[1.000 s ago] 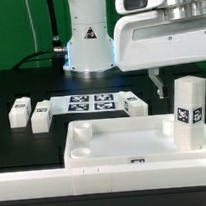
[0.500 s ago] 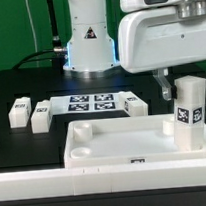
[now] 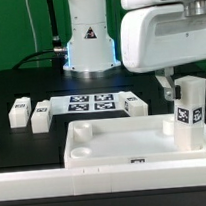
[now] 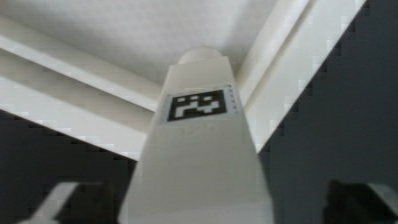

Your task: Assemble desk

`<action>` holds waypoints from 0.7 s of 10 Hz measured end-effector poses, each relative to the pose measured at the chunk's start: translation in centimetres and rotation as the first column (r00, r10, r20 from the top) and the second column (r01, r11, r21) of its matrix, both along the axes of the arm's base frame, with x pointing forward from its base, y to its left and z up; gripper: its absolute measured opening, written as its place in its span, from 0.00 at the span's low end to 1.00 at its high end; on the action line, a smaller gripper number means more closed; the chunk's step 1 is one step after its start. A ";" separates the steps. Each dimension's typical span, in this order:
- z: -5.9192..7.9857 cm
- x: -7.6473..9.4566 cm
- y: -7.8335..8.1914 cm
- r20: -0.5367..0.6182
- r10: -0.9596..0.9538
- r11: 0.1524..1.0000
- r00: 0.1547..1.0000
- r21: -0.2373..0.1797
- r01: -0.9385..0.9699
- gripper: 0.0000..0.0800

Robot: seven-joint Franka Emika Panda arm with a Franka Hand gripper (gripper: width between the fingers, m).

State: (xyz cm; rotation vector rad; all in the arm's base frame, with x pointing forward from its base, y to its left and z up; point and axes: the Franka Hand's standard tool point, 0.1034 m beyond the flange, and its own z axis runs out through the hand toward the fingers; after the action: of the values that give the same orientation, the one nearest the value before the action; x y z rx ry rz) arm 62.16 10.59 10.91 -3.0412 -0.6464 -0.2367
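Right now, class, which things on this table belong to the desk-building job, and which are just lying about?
For the job: desk top; upright leg standing at one corner of it; three loose legs.

Just lying about: marker board; long white wall in front.

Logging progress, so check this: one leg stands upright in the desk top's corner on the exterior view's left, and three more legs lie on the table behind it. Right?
No. The exterior view shows the upright leg in the desk top's corner on that view's right, not left. Three more legs do lie on the table behind.
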 end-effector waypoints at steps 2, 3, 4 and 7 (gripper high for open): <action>0.0 0.0 0.0 0.000 0.000 1.000 1.000 0.000 0.000 0.46; 0.0 0.0 0.0 0.000 0.000 1.000 1.000 0.000 0.000 0.36; 0.0 0.0 0.0 -0.001 -0.010 1.000 1.000 0.002 0.010 0.36; 0.0 0.0 -0.1 -0.017 -0.170 0.985 0.985 0.032 0.170 0.36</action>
State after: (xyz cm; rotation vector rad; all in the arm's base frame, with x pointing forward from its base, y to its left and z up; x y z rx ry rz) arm 62.12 10.49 10.87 -3.0643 -0.3777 -0.2268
